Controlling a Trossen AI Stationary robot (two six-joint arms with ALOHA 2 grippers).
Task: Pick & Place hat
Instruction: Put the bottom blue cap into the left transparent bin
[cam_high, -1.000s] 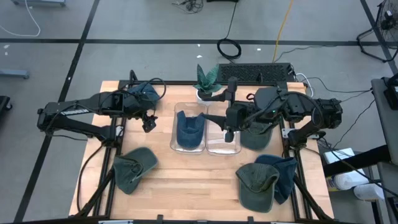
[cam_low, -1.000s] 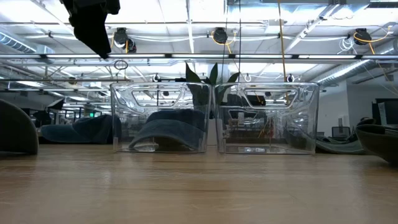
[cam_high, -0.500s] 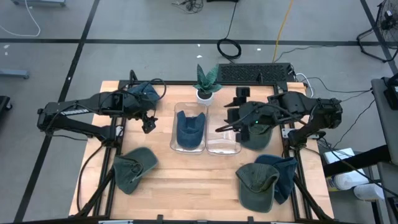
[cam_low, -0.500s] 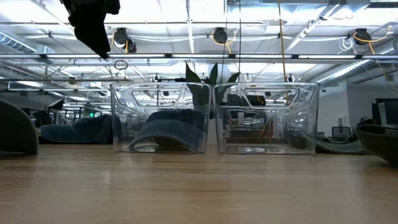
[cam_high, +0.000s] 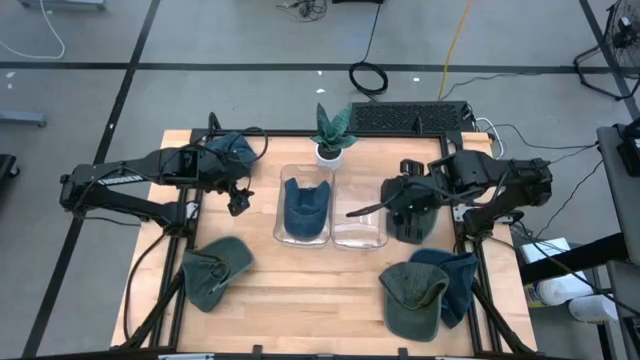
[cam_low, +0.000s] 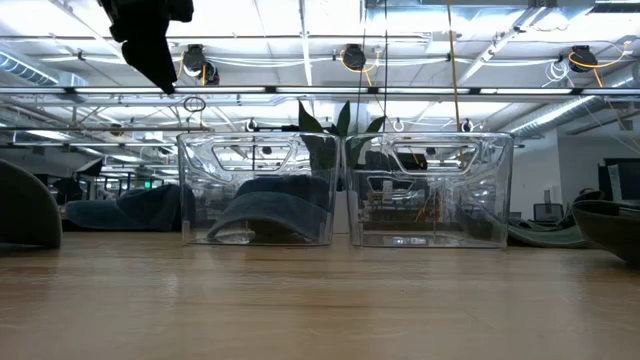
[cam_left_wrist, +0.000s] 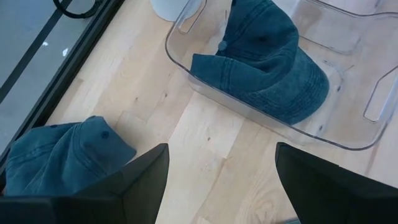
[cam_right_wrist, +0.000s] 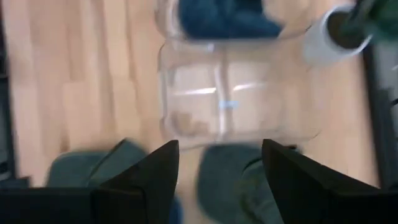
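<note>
Two clear bins stand side by side mid-table. The left bin (cam_high: 303, 212) holds a blue hat (cam_left_wrist: 267, 62); nothing lies in the right bin (cam_high: 358, 222). My right gripper (cam_high: 406, 222) hangs open, pointing down, over a green hat (cam_right_wrist: 227, 168) that lies on the table just right of the right bin. My left gripper (cam_high: 238, 200) hangs open above the table left of the bins, with nothing between its fingers (cam_left_wrist: 143, 180). In the low view it shows at the top left (cam_low: 150, 45).
More hats lie about: a blue one (cam_high: 232, 150) at the far left, a green one (cam_high: 215, 270) at the near left, a green one (cam_high: 413, 297) and a blue one (cam_high: 458, 275) at the near right. A potted plant (cam_high: 332, 135) stands behind the bins.
My right gripper has swung from above the right bin toward the table's right edge and come down. It has tipped from nearly level to pointing steeply down, rolling as it went. It now hangs over the green hat beside the bin. The hats have not moved.
</note>
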